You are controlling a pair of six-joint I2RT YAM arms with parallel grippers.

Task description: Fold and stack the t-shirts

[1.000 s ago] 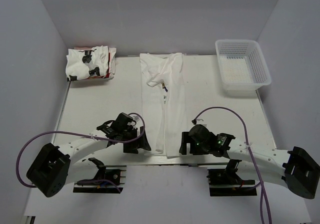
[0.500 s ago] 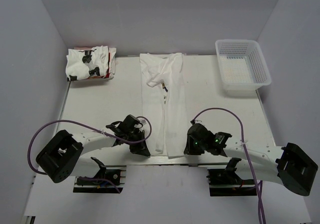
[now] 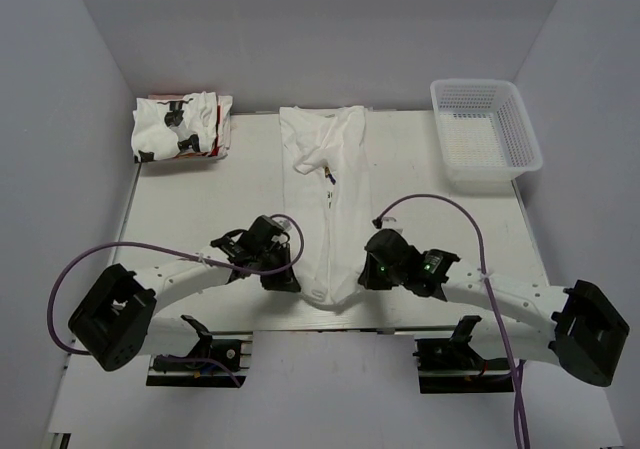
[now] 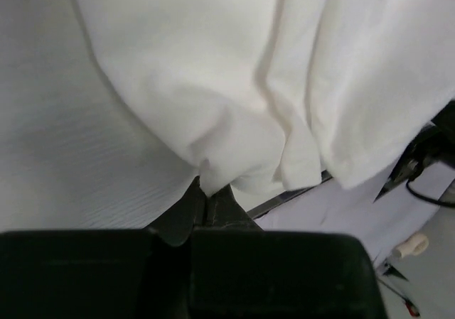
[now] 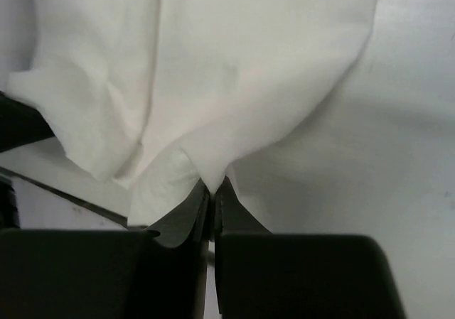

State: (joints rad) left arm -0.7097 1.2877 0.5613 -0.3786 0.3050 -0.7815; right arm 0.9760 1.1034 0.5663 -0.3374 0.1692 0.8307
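Folded t-shirts (image 3: 182, 127) are piled at the counter's (image 3: 200, 219) far left corner. 1 t-shirt (image 3: 330, 194), narrowed to a long strip, lies mid-counter, its near hem pinched by the left gripper (image 3: 284, 272) and right gripper (image 3: 370, 269). Crosswise folding and stacking are left.

A white t-shirt (image 3: 335, 199), folded into a long narrow strip, lies left of the basket (image 3: 487, 129), its near end bunched and raised. Folded printed t-shirts (image 3: 180, 129) sit stacked farther left.
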